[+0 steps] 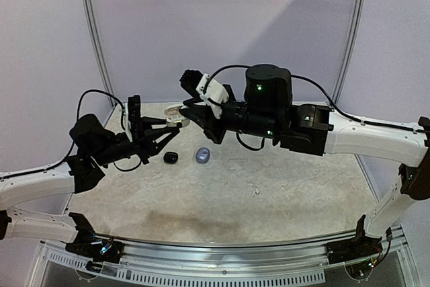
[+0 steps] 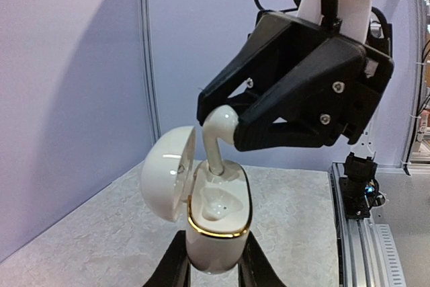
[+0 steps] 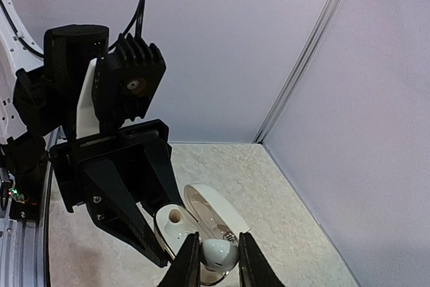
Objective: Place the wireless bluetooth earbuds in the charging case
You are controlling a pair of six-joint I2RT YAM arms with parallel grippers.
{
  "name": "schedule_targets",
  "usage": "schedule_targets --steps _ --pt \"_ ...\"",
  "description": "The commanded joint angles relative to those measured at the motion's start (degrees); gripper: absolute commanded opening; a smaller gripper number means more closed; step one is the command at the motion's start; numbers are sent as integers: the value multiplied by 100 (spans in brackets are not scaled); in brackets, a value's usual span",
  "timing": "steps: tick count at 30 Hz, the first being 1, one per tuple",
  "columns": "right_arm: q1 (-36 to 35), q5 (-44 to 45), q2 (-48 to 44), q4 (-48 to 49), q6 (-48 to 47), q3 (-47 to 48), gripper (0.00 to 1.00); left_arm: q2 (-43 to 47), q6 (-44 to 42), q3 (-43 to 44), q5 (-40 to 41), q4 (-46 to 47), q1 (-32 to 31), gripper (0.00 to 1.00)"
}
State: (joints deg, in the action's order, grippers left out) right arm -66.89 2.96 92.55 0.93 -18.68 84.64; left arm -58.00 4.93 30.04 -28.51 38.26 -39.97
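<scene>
My left gripper (image 2: 216,261) is shut on a white charging case (image 2: 213,230) with a gold rim, held upright above the table. Its lid (image 2: 168,173) hangs open to the left. A white earbud (image 2: 219,134) stands with its stem in the case's far slot, while the near slot is empty. My right gripper (image 2: 227,124) reaches in from the right, shut on the earbud's head. In the right wrist view that head (image 3: 220,253) sits between the right gripper's (image 3: 216,261) fingers, over the case (image 3: 172,228). From the top view both grippers, left (image 1: 172,126) and right (image 1: 191,110), meet at the case (image 1: 176,117).
A black case (image 1: 170,157) and a blue-grey case (image 1: 203,155) lie on the table below the grippers. A tiny whitish item (image 1: 255,193) lies further right. The booth's walls stand close behind, and a metal rail (image 2: 356,233) runs along the table's edge.
</scene>
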Motion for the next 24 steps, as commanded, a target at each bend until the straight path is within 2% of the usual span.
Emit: schedule_targets --steps 1,8,18,24 --pt "-1 108 181 -357 -75 101 21 12 -62 51 -76 233 19 0" --pt "-15 126 189 -352 -85 127 26 17 -53 46 -58 243 24 0" --pt "-10 190 221 -354 -12 234 24 15 -8 63 -40 226 33 0" --pt "-9 227 228 -435 104 334 31 8 173 70 -16 202 33 0"
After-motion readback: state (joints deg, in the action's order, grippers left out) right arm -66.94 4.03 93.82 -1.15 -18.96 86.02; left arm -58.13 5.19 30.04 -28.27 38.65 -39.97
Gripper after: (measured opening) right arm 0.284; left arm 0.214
